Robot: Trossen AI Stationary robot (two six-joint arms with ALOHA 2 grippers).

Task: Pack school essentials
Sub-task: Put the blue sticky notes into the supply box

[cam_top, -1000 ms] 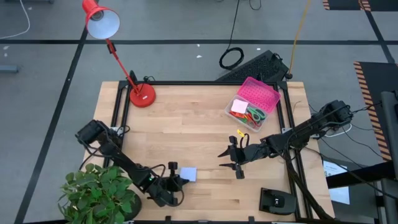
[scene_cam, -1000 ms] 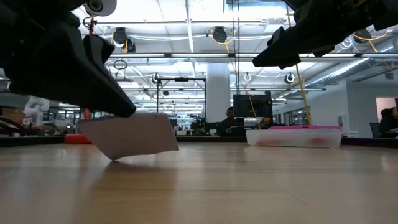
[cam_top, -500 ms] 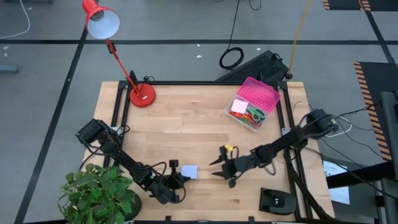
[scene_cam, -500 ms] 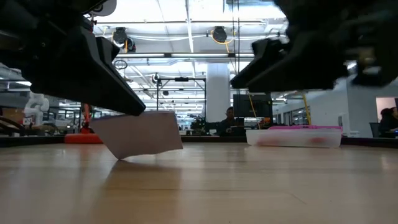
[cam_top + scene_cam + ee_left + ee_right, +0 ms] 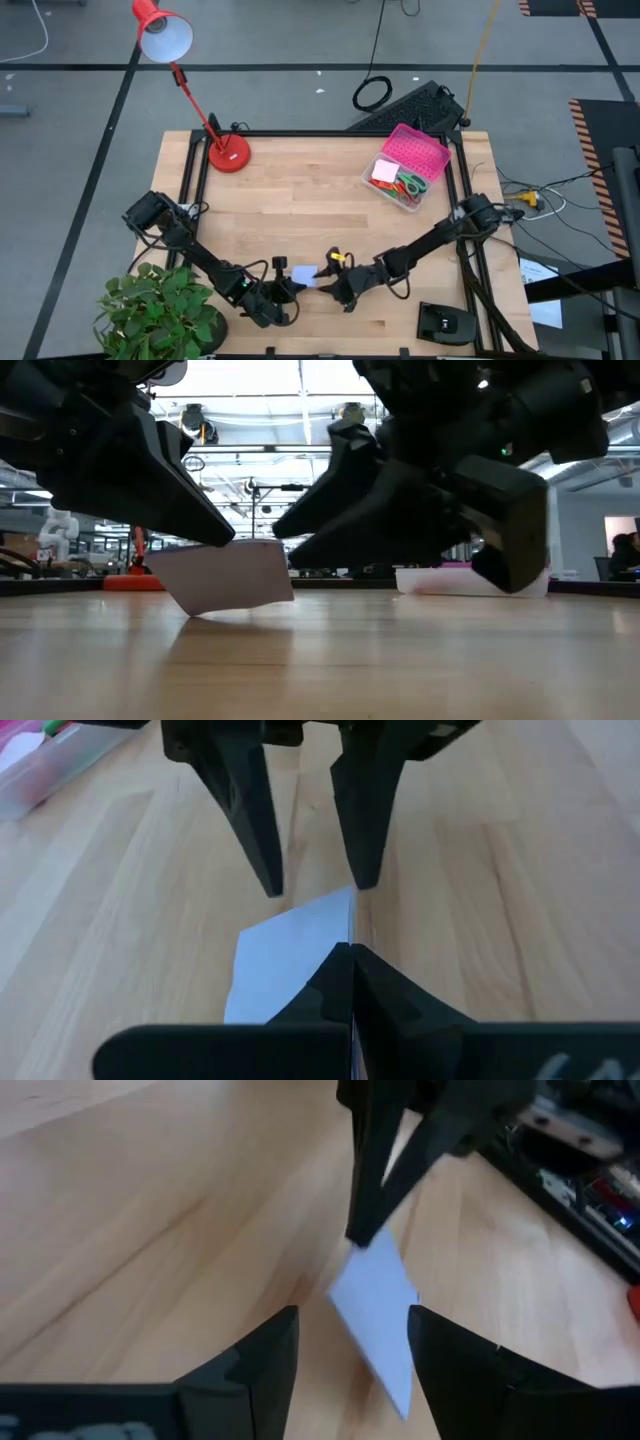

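Near front edge, left gripper (image 5: 287, 291) pinches the lavender sticky-note pad (image 5: 303, 277), tilted w/ one corner on the table (image 5: 300, 190); right gripper (image 5: 327, 289) spread wide just beside it, touching nothing. Farther back, the clear box (image 5: 405, 168) already holds scissors (image 5: 408, 185) & a pink pad (image 5: 384, 171), so task looks partly done, lavender pad left.

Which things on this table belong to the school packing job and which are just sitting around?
Part of the job:
- lavender sticky-note pad, pinched at one edge by the left hand, with the open right hand closing in
- scissors and pink pad, already in the clear box

Just lying about:
- red desk lamp
- potted plant
- keyboard
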